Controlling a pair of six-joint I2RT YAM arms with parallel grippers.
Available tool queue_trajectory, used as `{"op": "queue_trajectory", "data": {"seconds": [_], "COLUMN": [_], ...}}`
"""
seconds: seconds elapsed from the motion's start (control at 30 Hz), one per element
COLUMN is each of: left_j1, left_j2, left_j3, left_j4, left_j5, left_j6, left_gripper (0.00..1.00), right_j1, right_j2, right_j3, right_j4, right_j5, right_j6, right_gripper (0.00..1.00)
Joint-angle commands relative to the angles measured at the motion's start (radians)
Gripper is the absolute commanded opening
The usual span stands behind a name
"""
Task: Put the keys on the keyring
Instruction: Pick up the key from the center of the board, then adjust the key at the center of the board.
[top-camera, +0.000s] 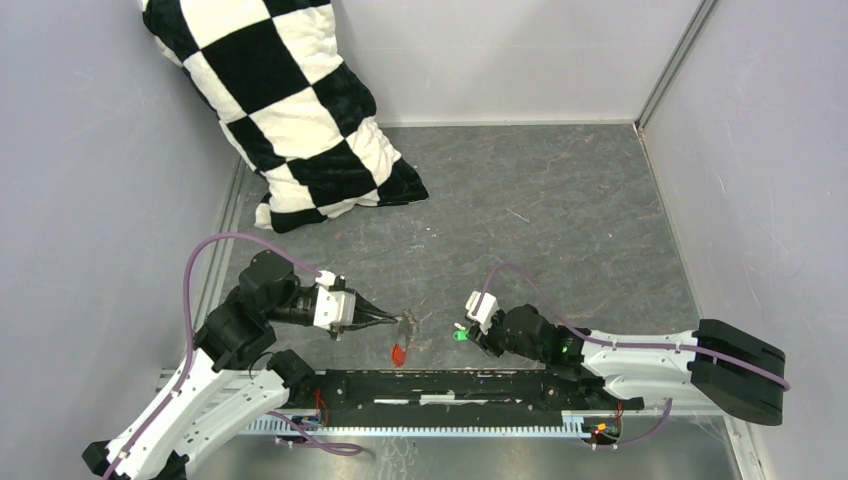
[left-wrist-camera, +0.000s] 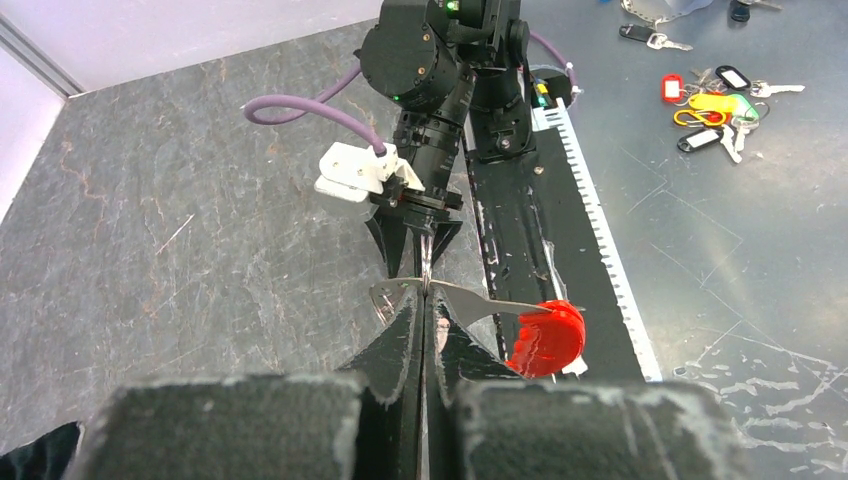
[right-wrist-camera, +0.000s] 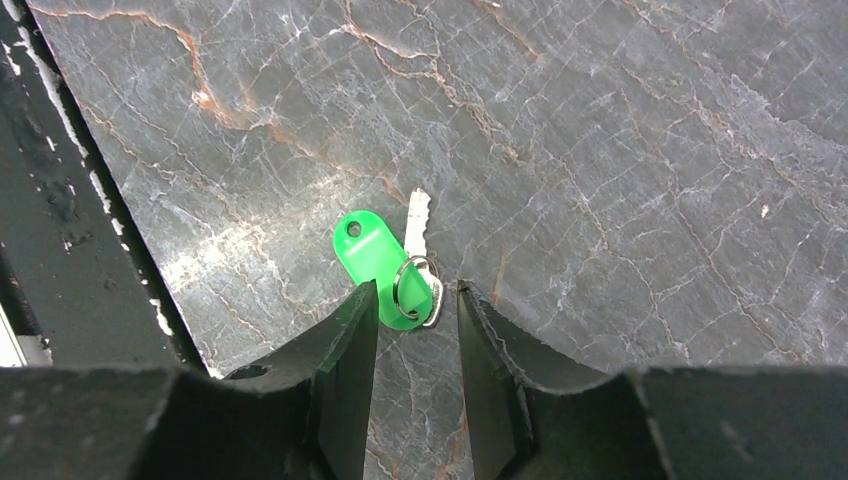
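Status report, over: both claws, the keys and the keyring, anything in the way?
Left claw shut on keyring, red tag hanging. Right claw open around green key on table. Nothing between them.

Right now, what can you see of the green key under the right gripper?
The green key is a glossy green plastic tag with a hole at its far end, joined by a small silvery split ring to a short silver metal key. It lies flat on the grey marbled table, with its ring end between the right gripper's parted fingers. Contact cannot be judged.
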Motion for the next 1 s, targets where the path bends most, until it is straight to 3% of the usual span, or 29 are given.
{"op": "queue_trajectory", "data": {"seconds": [0.0,0.13,0.33,0.63,0.8,0.97], "left_j1": [-0.002,-0.002,-0.002,-0.002,-0.002,-0.002], "left_j2": [-0.01,-0.015,-0.015,-0.023,0.0,0.057], "left_j3": [0.048,0.049,0.054,0.057,0.074,0.124], "left_j4": [0.013,0.011,-0.012,-0.034,-0.033,-0.034], "left_j5": [0.015,0.012,0.021,0.069,0.142,0.202], "left_j6": [0.035,0.034,0.055,0.137,0.224,0.305], "left_gripper": [0.02,0.02,0.02,0.02,0.02,0.02], "right_j1": [0.004,0.005,0.004,0.005,0.005,0.004], "right_j2": [0.015,0.014,0.002,-0.155,-0.215,-0.182], "right_j3": [0.007,0.008,0.012,0.117,0.368,0.641], "right_j4": [0.041,0.045,0.068,-0.03,-0.242,-0.463], "right_j5": [0.021,0.033,0.033,0.021,-0.064,-0.281], "right_j6": [0.011,0.01,-0.007,-0.21,-0.355,-0.463], "right_gripper": [0.41,0.34,0.02,0.01,0.01,0.0]}}
